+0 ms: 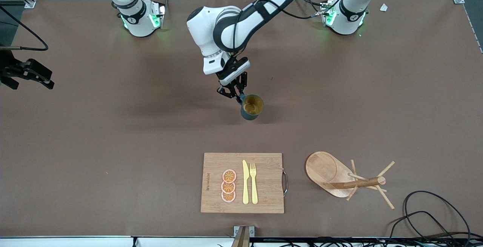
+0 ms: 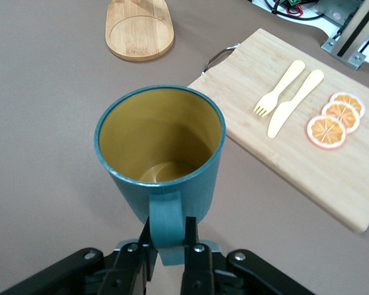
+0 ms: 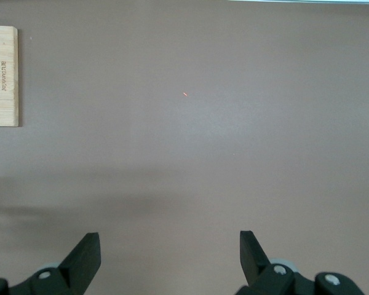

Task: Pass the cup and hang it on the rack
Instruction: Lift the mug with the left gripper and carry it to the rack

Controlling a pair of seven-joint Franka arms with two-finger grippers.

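The dark teal cup [image 1: 252,107] with a mustard-yellow inside is held up in the air near the middle of the table, well clear of it. My left gripper [image 1: 239,96] is shut on the cup's handle. In the left wrist view the fingers [image 2: 192,246] pinch the handle below the cup [image 2: 160,153], with the gripper [image 2: 170,239] at the frame's lower edge. The wooden rack [image 1: 325,171] stands nearer the front camera, toward the left arm's end, and its base shows in the left wrist view [image 2: 139,31]. My right gripper [image 1: 45,81] is open and empty over the table's edge at the right arm's end, and it shows in the right wrist view [image 3: 169,252].
A bamboo cutting board [image 1: 268,186] lies near the front edge beside the rack. It holds a yellow knife [image 1: 245,182], a yellow fork [image 1: 253,182] and three orange slices [image 1: 228,186]. Black cables [image 1: 434,216] lie at the front corner by the rack.
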